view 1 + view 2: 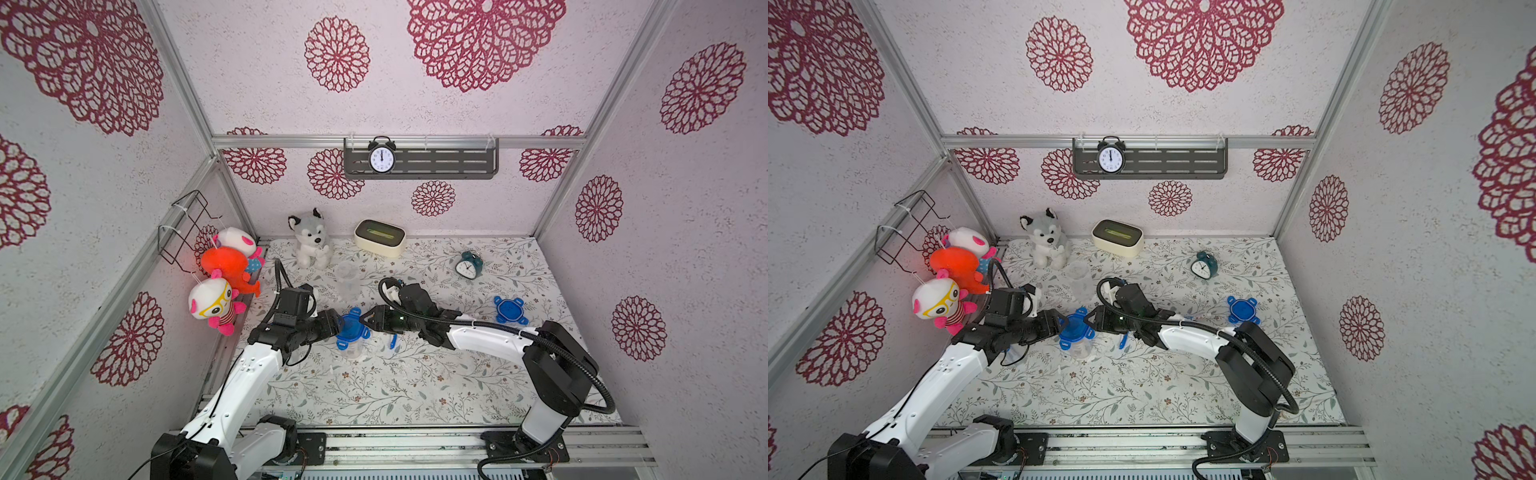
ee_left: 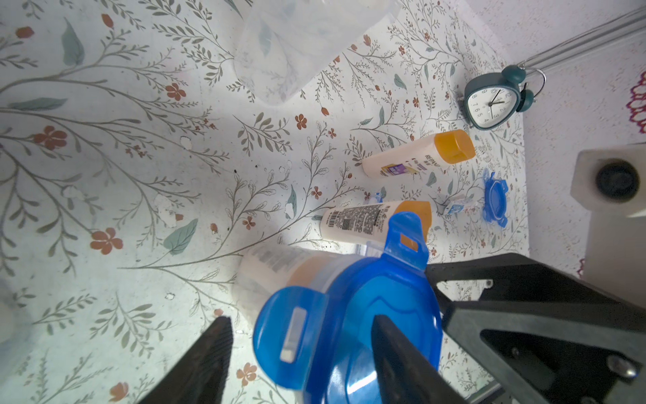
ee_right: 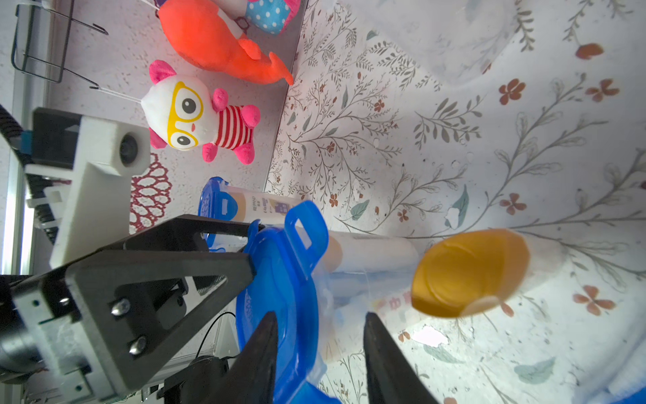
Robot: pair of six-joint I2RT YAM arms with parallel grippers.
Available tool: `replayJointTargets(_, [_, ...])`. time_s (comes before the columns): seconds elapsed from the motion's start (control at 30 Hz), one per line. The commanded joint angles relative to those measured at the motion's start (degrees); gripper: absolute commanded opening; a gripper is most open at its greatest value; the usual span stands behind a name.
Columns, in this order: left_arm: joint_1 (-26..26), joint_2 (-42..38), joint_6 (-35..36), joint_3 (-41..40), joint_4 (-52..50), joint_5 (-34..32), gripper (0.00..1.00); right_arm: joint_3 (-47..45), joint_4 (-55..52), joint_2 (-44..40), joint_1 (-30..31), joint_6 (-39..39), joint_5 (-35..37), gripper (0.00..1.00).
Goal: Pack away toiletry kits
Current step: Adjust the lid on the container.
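Observation:
A clear cup [image 1: 352,349] stands mid-table with a blue tabbed lid [image 1: 351,329] [image 1: 1073,328] on top; a white bottle shows through its wall [image 2: 276,267]. My left gripper [image 1: 338,326] [image 2: 304,349] is open, its fingers straddling one tab of that lid [image 2: 349,314]. My right gripper [image 1: 365,320] [image 3: 321,346] is open too, astride the opposite rim of the lid [image 3: 279,280]. Two white bottles with orange caps [image 2: 417,154] [image 2: 370,220] stand beyond, beside a toothpaste tube [image 2: 458,206]. A loose blue lid [image 1: 510,309] lies to the right. A clear cup with a blue handle stands under my right arm.
An empty clear cup stands behind the lidded one. A teal alarm clock [image 1: 469,264], a cream tissue box [image 1: 379,237] and a husky plush [image 1: 311,239] line the back. Plush toys [image 1: 216,303] hang on the left wall. Another lidded cup [image 3: 241,206] stands by that wall.

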Motion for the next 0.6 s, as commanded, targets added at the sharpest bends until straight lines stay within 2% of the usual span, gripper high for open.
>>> replayJointTargets(0.0, [0.2, -1.7, 0.2, 0.7, -0.3, 0.9, 0.75, -0.4, -1.5, -3.8, 0.0, -2.0, 0.9, 0.44])
replayJointTargets(0.17, [0.1, -2.2, 0.3, 0.3, -0.5, 1.5, 0.79, -0.7, -3.2, -4.8, 0.1, -2.9, 0.3, 0.46])
replayJointTargets(0.57, [-1.4, -0.6, 0.0, 0.0, -0.5, 1.6, 0.78, 0.0, -2.1, -2.8, 0.1, -2.7, -4.4, 0.47])
